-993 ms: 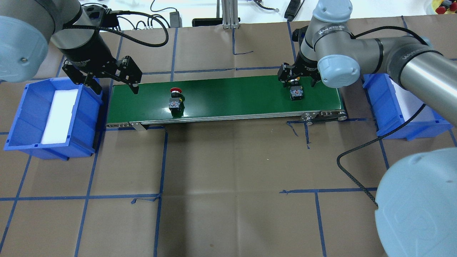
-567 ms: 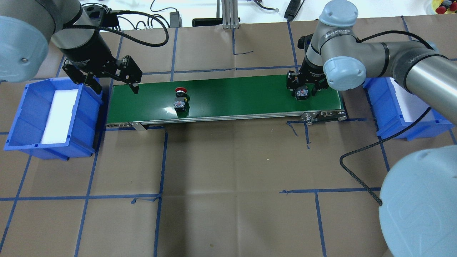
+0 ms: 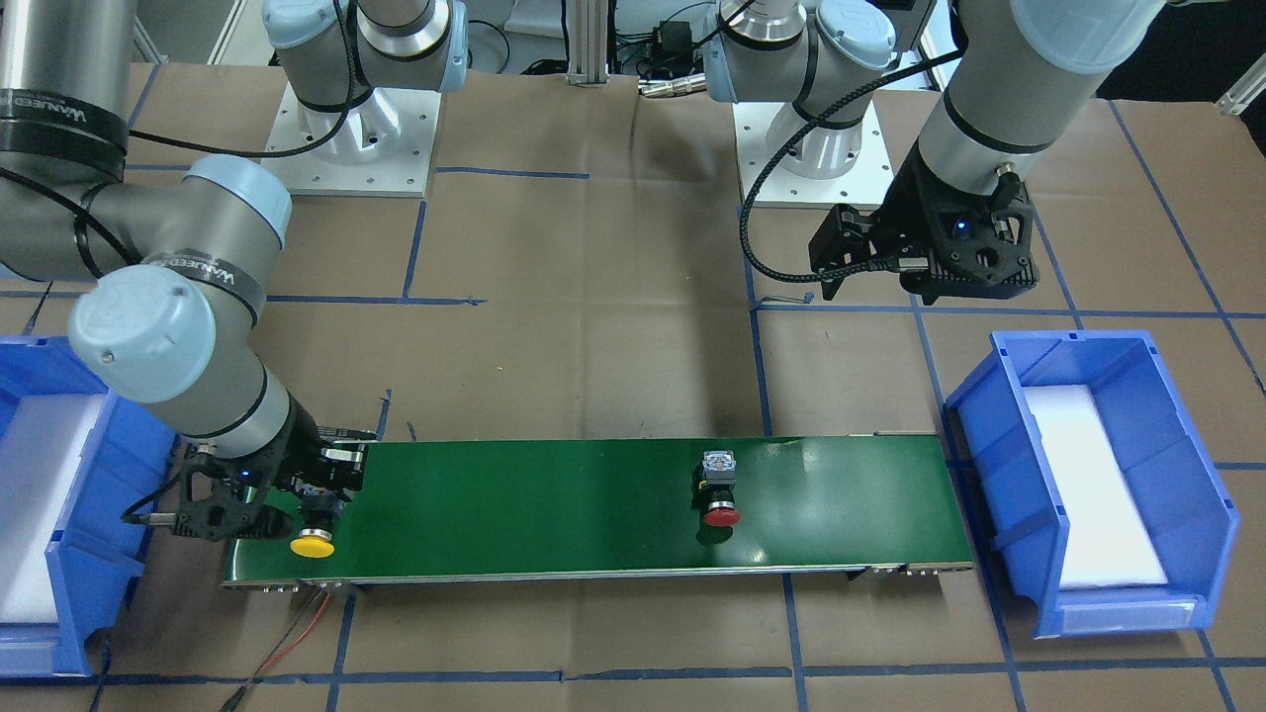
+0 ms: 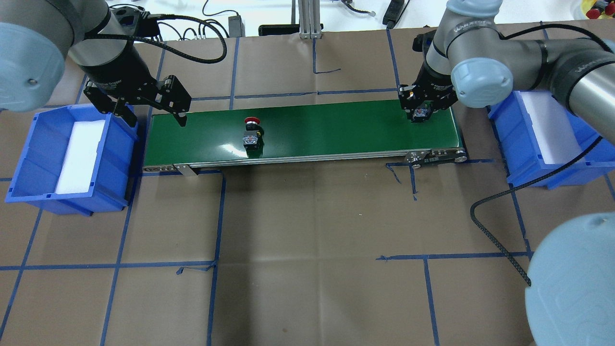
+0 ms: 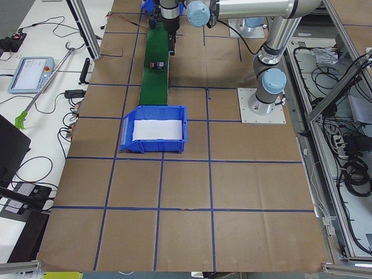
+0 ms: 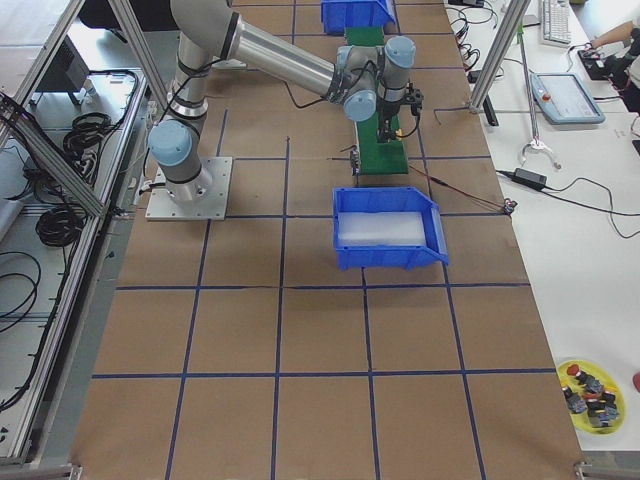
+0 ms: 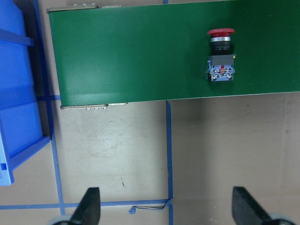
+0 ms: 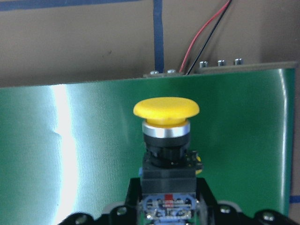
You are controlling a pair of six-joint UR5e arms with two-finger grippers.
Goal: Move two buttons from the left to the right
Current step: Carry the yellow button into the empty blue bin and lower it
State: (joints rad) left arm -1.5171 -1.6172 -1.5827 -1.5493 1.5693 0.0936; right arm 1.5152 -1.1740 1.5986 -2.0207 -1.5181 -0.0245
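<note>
Surface (image 4: 307, 240): brown paper with a blue tape grid, closest to the robot.

Next out is the green belt (image 4: 326, 129), running left-right. A blue bin sits just beside each end, left bin (image 4: 115, 158) and right bin (image 4: 509, 144). Each has a white foam pad (image 4: 79, 156) inside.

Red button (image 4: 252, 129) lies on its side on the belt's left half. Its cap points away from the robot and its block is toward the near edge. It is well apart from both grippers.

Left gripper (image 4: 151, 115) hangs well above the belt's left end, near the left bin. Jaws released, spread wide. Its wrist view looks straight down, with the fingertips (image 7: 89, 208) at frame bottom over bare paper and the red button up-frame on the belt.

Right gripper (image 4: 423, 109) is at the belt's right end. Jaws are clenched on the yellow button (image 8: 166, 110), gripping its block. The cap sticks out past the jaws and points away from the robot. In the front view the cap is over the belt's far edge. Can't tell whether it is lifted or resting on the belt.

Beyond the belt are a metal post (image 4: 307, 19) and cables (image 4: 192, 31).
</note>
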